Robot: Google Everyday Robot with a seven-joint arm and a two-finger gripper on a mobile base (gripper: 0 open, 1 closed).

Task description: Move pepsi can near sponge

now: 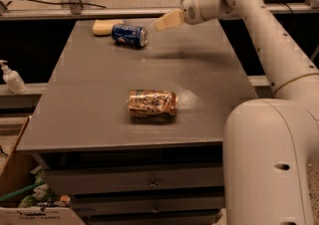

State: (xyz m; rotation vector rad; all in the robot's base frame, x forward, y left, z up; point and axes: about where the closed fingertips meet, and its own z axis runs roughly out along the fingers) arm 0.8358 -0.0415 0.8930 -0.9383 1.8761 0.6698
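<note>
The dark blue pepsi can (129,35) lies on its side at the far left of the grey table (99,99). The pale yellow sponge (107,27) lies right behind it at the far edge, touching or almost touching it. My gripper (162,22) hangs in the air to the right of the can, raised above the table and apart from the can. It holds nothing.
A tan-gold patterned can (152,103) lies on its side near the table's front middle. A white pump bottle (11,77) stands on a ledge at the left. A cardboard box with clutter (30,199) sits on the floor at the lower left. Drawers run under the table.
</note>
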